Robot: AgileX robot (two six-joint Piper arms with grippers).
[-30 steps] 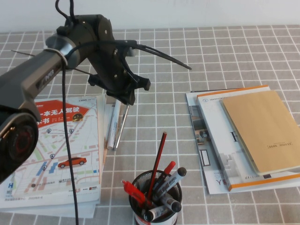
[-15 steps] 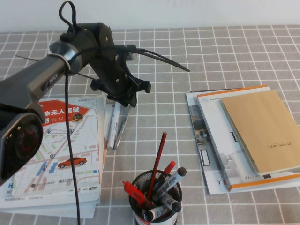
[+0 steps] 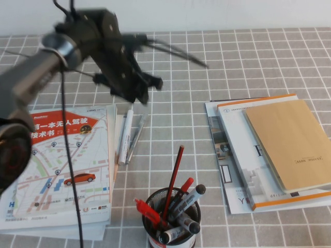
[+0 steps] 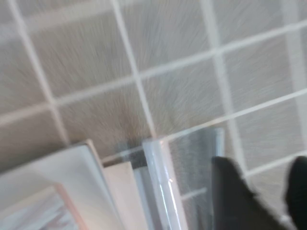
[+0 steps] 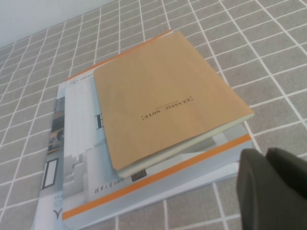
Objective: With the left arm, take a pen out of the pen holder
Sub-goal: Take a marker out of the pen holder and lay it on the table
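Risen since a second ago, our left gripper (image 3: 138,95) hangs empty, jaws parted, above the slim silver pen (image 3: 137,133) we see lying beside a white marker (image 3: 124,135), far of the black mesh pen holder (image 3: 151,226); our right gripper (image 5: 268,186), closed, sits near the tan notebook (image 5: 163,96).

Blurred left hand, cropped pen holder

Over the desk (image 3: 248,62), the left hand (image 3: 135,93) is a dark blur with no clear edges. Its own wrist view is just as soft, with the two loose pens (image 3: 124,135) beside the map booklet (image 3: 67,155) showing only as pale streaks. The high view's bottom edge cuts off the pen holder (image 3: 170,219), hiding its base. The right hand (image 5: 273,189) is a dark lump clipped by its wrist picture's edge, near the stack of books (image 5: 158,105).
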